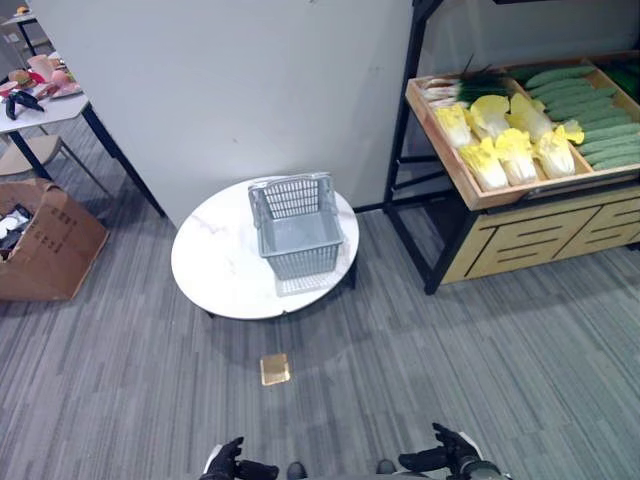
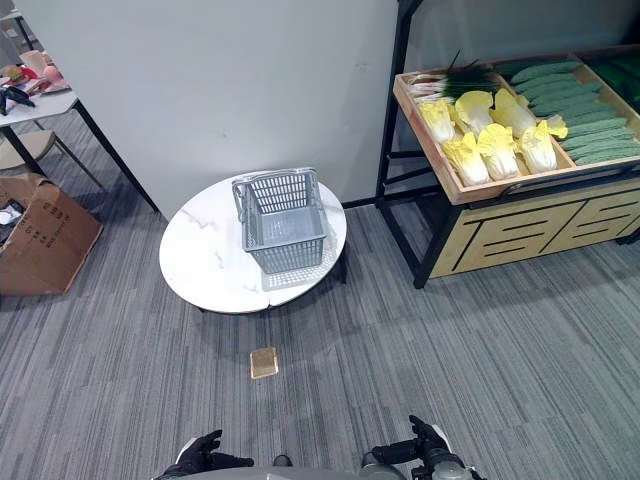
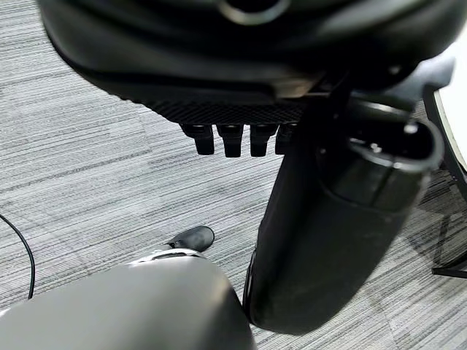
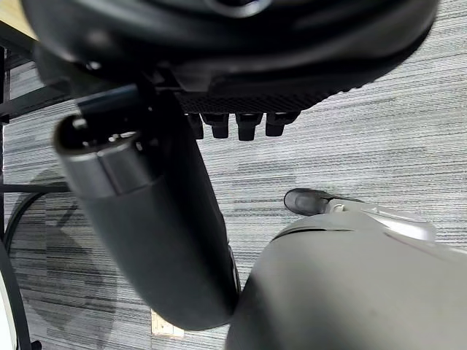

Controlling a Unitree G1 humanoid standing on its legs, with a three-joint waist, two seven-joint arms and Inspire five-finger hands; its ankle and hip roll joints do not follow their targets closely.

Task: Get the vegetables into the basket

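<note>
Both hands hang low, left hand (image 1: 232, 462) and right hand (image 1: 447, 452), fingers relaxed and apart, holding nothing. Beyond them the grey basket (image 1: 296, 226) sits empty on the round tabletop (image 1: 215, 262). Right of the basket, farther off, cabbages (image 1: 508, 140) and cucumbers (image 1: 590, 115) fill a wooden rack (image 1: 520, 240), nearer the right hand; its far end is cut off.

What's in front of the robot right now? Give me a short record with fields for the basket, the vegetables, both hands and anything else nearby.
basket: grey basket, upright and empty, on the round white table
vegetables: yellow-leaved cabbages and green cucumbers in the wooden tray on the rack, to the right of the table
left hand: low by the robot, open, holding nothing
right hand: low by the robot, open, holding nothing
floor: small gold square on the carpet before the table
other: cardboard box at far left
</note>
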